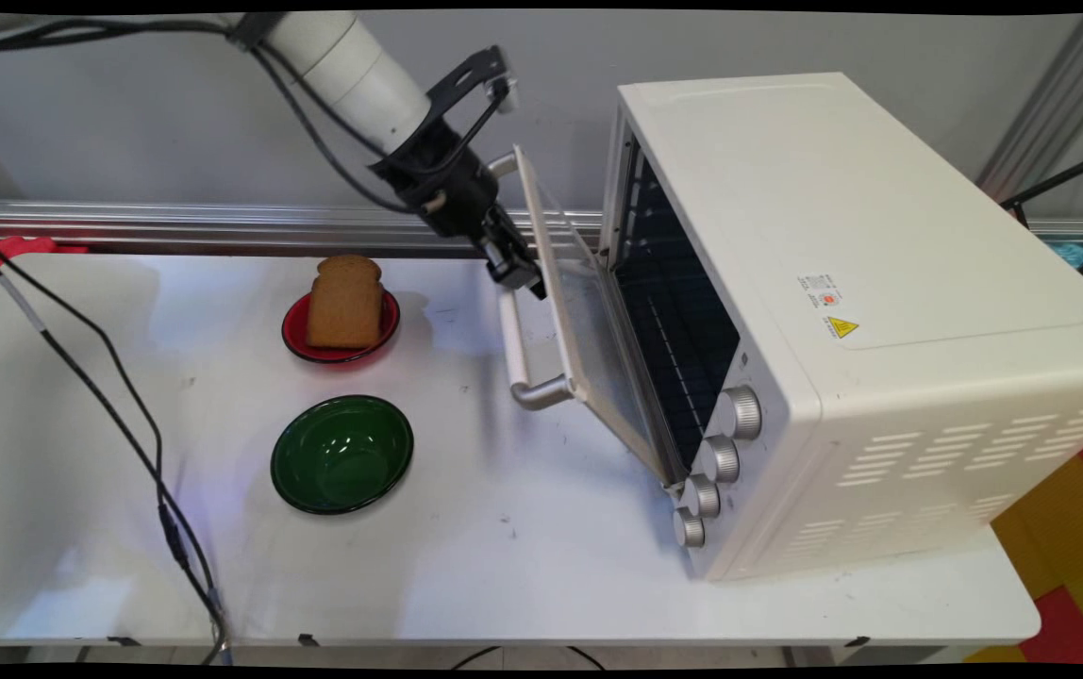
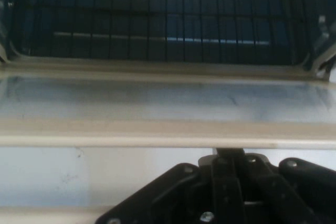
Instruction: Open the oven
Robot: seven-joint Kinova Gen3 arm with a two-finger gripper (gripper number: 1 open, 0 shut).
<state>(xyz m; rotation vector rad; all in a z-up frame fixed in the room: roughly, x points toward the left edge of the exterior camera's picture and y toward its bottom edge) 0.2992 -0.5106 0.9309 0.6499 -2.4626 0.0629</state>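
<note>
A cream toaster oven stands on the right of the white table, its glass door hanging partly open toward the left. My black gripper is shut, its tips pressed in between the door's upper edge and the bar handle. In the hand view the gripper ends right under the door's cream rim. Past the glass, the dark wire rack inside the oven shows. Nothing is held between the fingers.
A slice of brown bread stands on a red plate left of the door. A green bowl sits in front of it, with nothing in it. Black cables hang over the table's left side. Several knobs line the oven's front.
</note>
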